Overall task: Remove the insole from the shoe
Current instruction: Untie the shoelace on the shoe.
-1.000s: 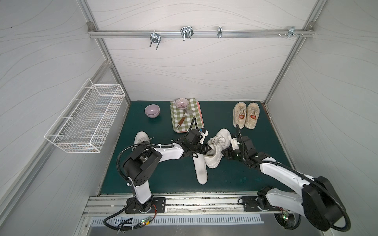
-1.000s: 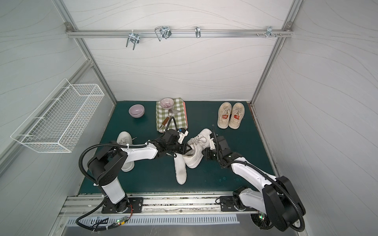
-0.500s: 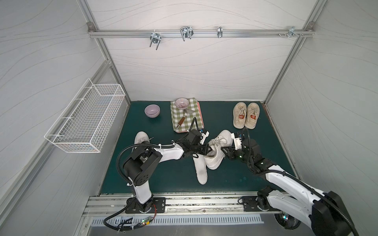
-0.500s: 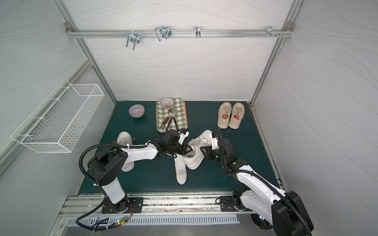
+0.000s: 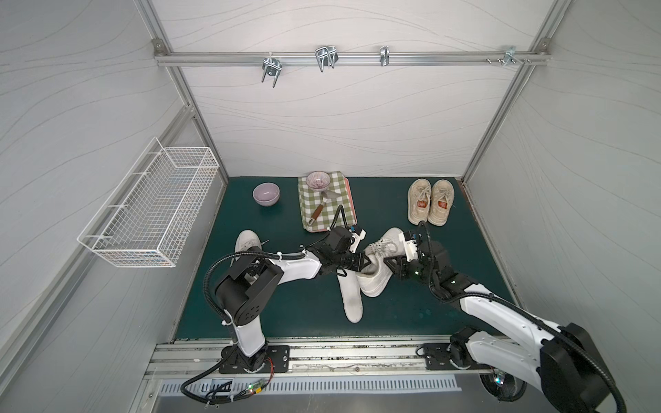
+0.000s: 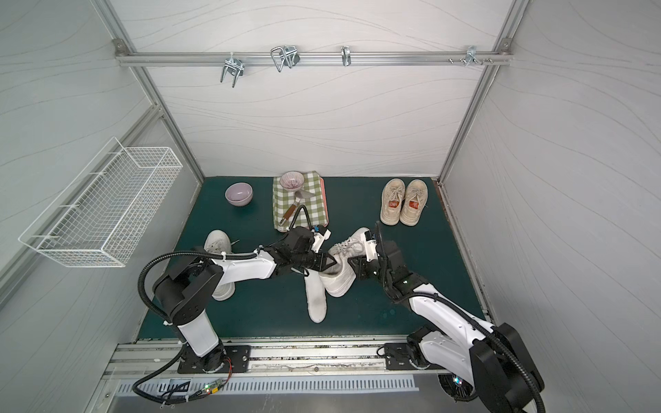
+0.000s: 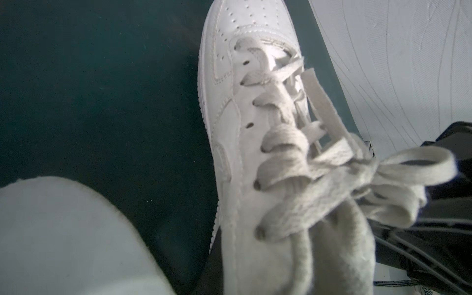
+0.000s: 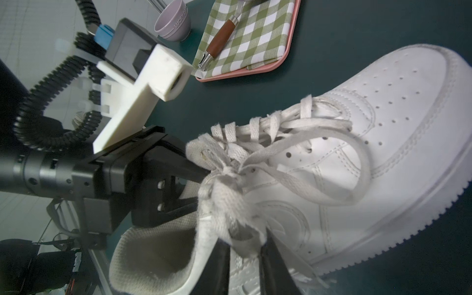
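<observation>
A white lace-up shoe [image 5: 375,280] [image 6: 339,282] stands mid-mat between both arms. My left gripper [image 5: 368,266] [image 8: 199,178] is shut on its collar beside the insole. My right gripper [image 5: 388,270] [image 8: 245,258] is part open at the shoe's side collar, one finger [image 8: 217,270] inside the opening and one outside. The white insole [image 5: 350,300] [image 6: 316,300] lies flat on the mat, its far end at the shoe's heel. In the left wrist view the shoe [image 7: 242,127] hides my jaws and the insole [image 7: 63,242] shows beside it. The shoe's grey lining [image 8: 158,245] is visible.
A second white sneaker [image 5: 246,241] lies behind my left arm. A beige pair [image 5: 431,202] stands at the back right. A pink tray [image 5: 352,203] holds a checked cloth, a bowl and a spatula; a purple bowl [image 5: 265,194] sits beside it. A wire basket [image 5: 150,207] hangs on the left wall.
My right gripper is still part open at the shoe's collar, its arm shifting slightly. The left arm, shoe and insole have stayed in place.
</observation>
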You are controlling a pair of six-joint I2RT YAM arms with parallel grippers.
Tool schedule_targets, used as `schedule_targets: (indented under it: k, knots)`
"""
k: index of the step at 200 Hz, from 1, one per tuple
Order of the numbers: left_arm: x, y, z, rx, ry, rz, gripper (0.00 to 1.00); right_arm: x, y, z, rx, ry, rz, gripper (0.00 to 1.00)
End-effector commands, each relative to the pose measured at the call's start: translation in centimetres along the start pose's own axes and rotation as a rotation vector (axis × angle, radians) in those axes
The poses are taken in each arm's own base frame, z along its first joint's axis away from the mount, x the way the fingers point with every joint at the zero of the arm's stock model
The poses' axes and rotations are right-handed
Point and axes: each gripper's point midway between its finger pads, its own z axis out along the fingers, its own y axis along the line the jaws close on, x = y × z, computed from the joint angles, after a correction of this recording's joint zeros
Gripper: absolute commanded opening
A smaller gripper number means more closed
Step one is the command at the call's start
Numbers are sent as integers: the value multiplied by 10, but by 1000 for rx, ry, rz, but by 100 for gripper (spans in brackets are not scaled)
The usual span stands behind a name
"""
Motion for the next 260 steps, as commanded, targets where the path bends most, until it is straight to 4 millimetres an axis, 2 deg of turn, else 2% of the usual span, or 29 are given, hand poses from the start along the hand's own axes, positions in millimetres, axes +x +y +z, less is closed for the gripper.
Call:
schedule_targets:
  k: [1, 31, 54, 102, 134, 178, 198, 244, 260]
  knots:
    - [-44, -45, -13, 138, -133, 98, 0, -11, 5, 2, -3, -22, -23, 25]
    - [-43, -46, -14, 143, -132, 97, 0, -10, -2, 5, 33, -11, -17, 28]
    - [-45, -47, -15, 141, -141, 85, 0, -6, 0, 8, 24, 10, -12, 25]
    - [-58, -27, -21, 85, -192, 2, 0, 10, 5, 1, 8, 29, -24, 26]
    - [-58, -34, -22, 125, -189, 2, 0, 21, -3, 7, 26, 65, -2, 27]
    - [-53, -37, -23, 150, -176, 10, 0, 7, -3, 10, 46, 38, -16, 28]
    - [-59, -46, -27, 192, -203, 29, 0, 6, -2, 15, 40, 49, -9, 27]
    - [-58, -54, -26, 227, -195, 33, 0, 6, 2, 24, 19, 65, 2, 19]
    - [-57, -53, -24, 228, -191, 31, 0, 6, 1, 25, 36, 71, 3, 14]
